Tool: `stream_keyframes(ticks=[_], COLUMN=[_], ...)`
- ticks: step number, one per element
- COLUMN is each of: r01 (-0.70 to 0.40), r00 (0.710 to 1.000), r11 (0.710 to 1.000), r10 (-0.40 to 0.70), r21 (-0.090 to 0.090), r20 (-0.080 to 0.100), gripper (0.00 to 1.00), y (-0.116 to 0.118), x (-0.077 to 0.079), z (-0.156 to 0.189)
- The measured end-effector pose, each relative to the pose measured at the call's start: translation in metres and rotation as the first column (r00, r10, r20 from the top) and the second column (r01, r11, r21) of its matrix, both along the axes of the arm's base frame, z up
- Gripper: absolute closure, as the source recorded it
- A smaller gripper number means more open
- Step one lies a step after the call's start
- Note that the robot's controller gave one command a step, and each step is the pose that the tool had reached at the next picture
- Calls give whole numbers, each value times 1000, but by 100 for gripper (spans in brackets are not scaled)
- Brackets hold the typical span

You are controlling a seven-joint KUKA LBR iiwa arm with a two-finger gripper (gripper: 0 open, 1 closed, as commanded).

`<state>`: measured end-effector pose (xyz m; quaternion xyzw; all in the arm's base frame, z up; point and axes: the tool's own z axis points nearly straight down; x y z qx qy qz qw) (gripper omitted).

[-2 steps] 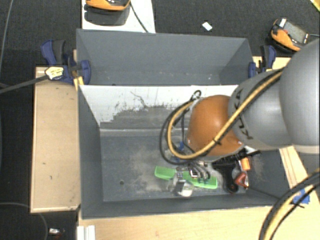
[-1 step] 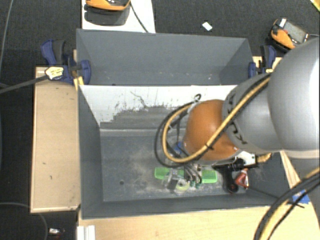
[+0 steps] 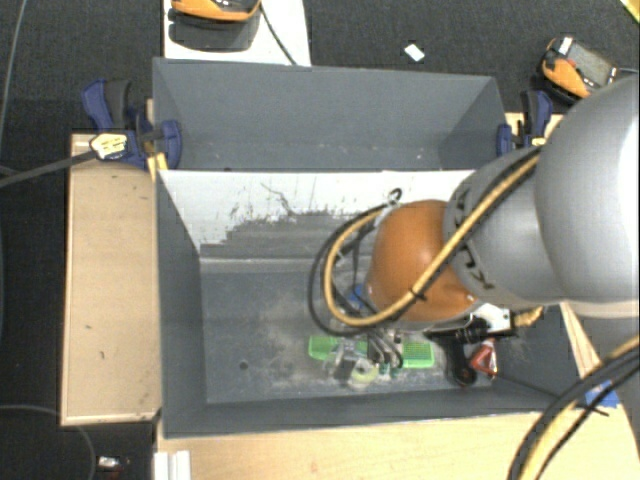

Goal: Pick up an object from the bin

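The arm is reaching in from the right, and its gripper (image 3: 368, 360) is hanging low at the front of the grey bin (image 3: 250, 298), under the orange wrist cover (image 3: 405, 258). It is sitting right over a flat green thing (image 3: 324, 348) lying close to the near wall, long axis running left to right, green ends poking out on both sides of the tool. A small black and red thing (image 3: 470, 366) is lying just to the right. Whether the gripper is released or clenched I cannot tell; the cables are hiding it.
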<state>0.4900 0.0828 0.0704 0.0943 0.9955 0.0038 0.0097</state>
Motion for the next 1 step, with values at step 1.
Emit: stream_keyframes(ticks=[1], r01=[2], r00=[1000], r11=[1000], r10=[-2], r21=[1], r20=[2], gripper=[100], y=[0], x=[0], z=[4])
